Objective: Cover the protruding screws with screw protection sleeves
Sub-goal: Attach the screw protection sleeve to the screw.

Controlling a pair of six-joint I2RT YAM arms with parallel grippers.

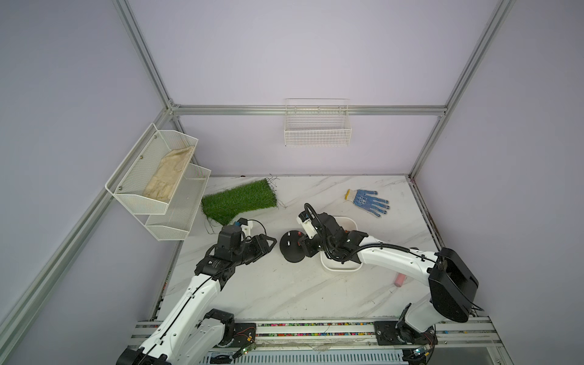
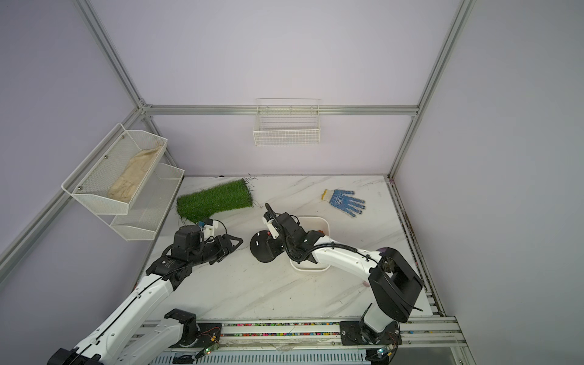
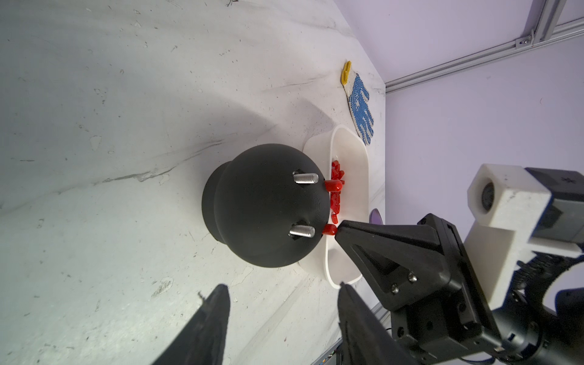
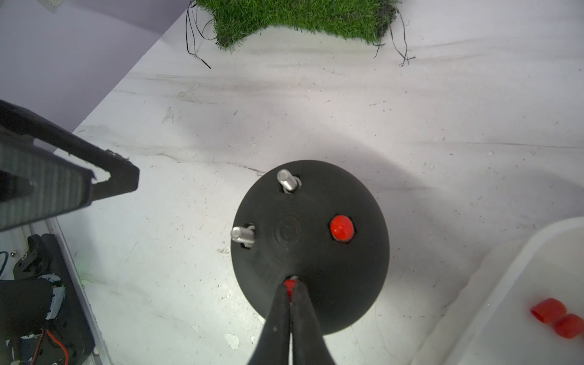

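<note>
**Sleeve on a second screw, right jaws closed**

Your right gripper (image 4: 289,284) hangs over the black dome (image 4: 347,278) with its jaws drawn together. Their tips touch the top end of a red sleeve (image 3: 329,229) that stands on a screw on the tray side of the dome. You cannot tell from these views whether the tips pinch that sleeve or only rest against it. A second sleeve (image 4: 341,228) caps the neighbouring screw. One bare screw (image 4: 286,180) and another bare screw (image 4: 241,234) stick up silvery on the dome's far side from the tray, the side facing your left gripper (image 3: 282,286). That gripper stands about half parted, holds nothing, and sits near the dome without touching it. Loose sleeves (image 4: 548,310) lie in the white tray (image 3: 354,164), just beside the dome. The dome stands on the marble table (image 4: 410,126), near its middle in both top views.
</note>
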